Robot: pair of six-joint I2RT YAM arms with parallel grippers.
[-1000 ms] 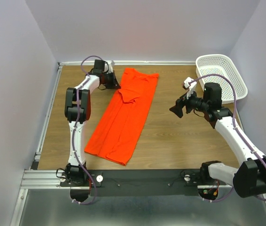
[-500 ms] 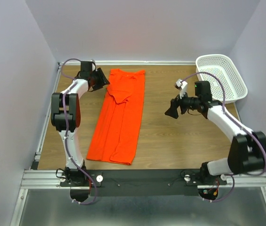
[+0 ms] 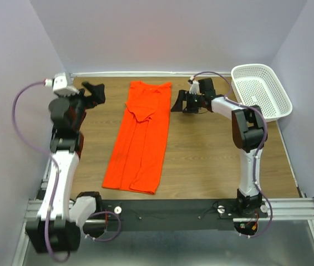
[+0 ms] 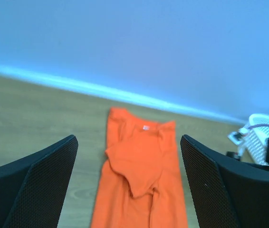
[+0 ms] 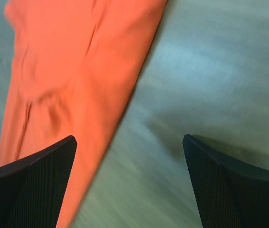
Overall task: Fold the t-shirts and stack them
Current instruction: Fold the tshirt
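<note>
**A:** Start big. What is on the wooden table (image 3: 212, 160)?

**B:** One orange-red t-shirt (image 3: 140, 138), lying flat, left of centre, between the two arms. A white perforated basket (image 3: 259, 91) sits at the far right corner, well apart from it.

**A:** Which step is this, would you say?

**B:** The lengthwise folds look done, since the shirt is a long narrow strip with the sides turned in. I judge the crosswise fold is still to come, and no stack is started.

**A:** Which way does it run?

**B:** Its long axis goes from the near edge toward the back wall, leaning a little. The hem end is nearer the arm bases and slightly left. The collar end is far away and points at the wall.

**A:** And the arms?

**B:** The left gripper (image 3: 95, 91) is raised off to the shirt's left near the collar end, fingers spread wide, holding nothing. The right gripper (image 3: 175, 105) sits just beside the shirt's right edge at that same end, also spread and empty. Its wrist view is blurred, so I cannot tell whether it touches the cloth.

**A:** What does the next move call for?

**B:** Probably a brief pinch on the right collar corner by the right gripper alone, to straighten it.

**A:** Small details?

**B:** A sleeve (image 4: 134, 166) lies folded over the chest, and a small label (image 4: 147, 127) shows inside the collar.
</note>
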